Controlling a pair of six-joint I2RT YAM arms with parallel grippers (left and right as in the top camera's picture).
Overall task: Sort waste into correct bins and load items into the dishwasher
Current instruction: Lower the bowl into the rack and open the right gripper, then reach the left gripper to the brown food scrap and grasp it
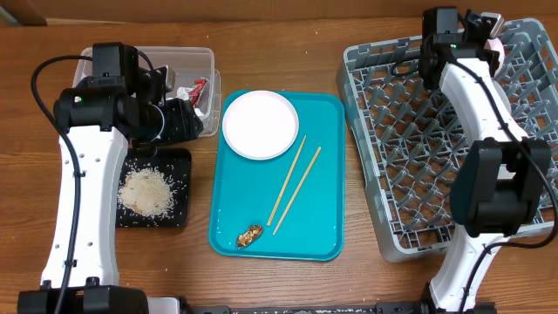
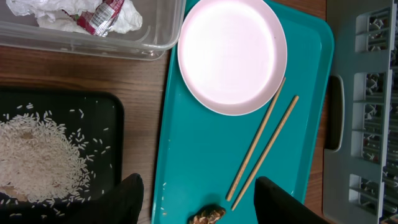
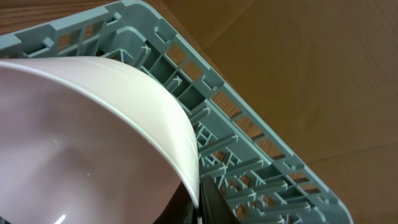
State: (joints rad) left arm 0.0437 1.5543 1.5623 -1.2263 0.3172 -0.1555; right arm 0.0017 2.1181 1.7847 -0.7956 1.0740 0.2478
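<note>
My left gripper (image 2: 199, 183) hangs open just left of the teal tray (image 2: 205, 143), holding nothing. A small brown food scrap (image 2: 208, 216) lies on the tray. The wooden chopsticks (image 2: 261, 149) and a white round plate (image 2: 232, 55) also lie on that tray. The clear tub (image 1: 187, 61) holds a crumpled napkin (image 2: 43, 12) and a red-and-white wrapper (image 2: 102, 15). Rice (image 2: 37, 165) lies in the black tray (image 1: 179, 161). My right gripper (image 3: 200, 204) is shut on the rim of a white bowl (image 3: 81, 137), above the far corner of the grey dish rack (image 1: 418, 139).
In the overhead view the left arm (image 1: 83, 174) spans the clear tub and the black tray. The right arm (image 1: 493, 131) stretches over the rack's right side. Bare wooden table (image 1: 279, 44) lies behind the teal tray.
</note>
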